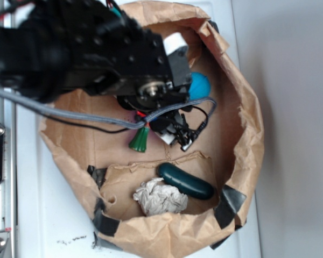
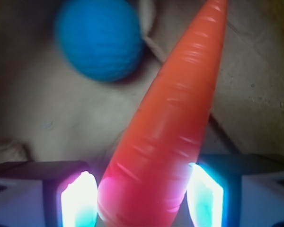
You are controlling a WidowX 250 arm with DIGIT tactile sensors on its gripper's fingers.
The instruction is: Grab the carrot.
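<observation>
The carrot [image 2: 175, 127] fills the wrist view, glossy orange, thick end low between my fingers and tip pointing up and away. My gripper [image 2: 142, 191] is shut on its thick end, and both glowing pads [image 2: 78, 203] press its sides. In the exterior view the black arm [image 1: 97, 54] covers most of the carrot. Only its dark green stem [image 1: 139, 141] sticks out below the arm, inside the brown paper bag [image 1: 250, 134].
A blue ball [image 2: 99, 40] lies just beyond the carrot, left of its tip, and shows at the arm's right edge [image 1: 200, 86]. A dark green cucumber toy [image 1: 185, 181] and crumpled white paper [image 1: 160, 198] lie near the bag's front wall. A grey cable [image 1: 70, 107] crosses below the arm.
</observation>
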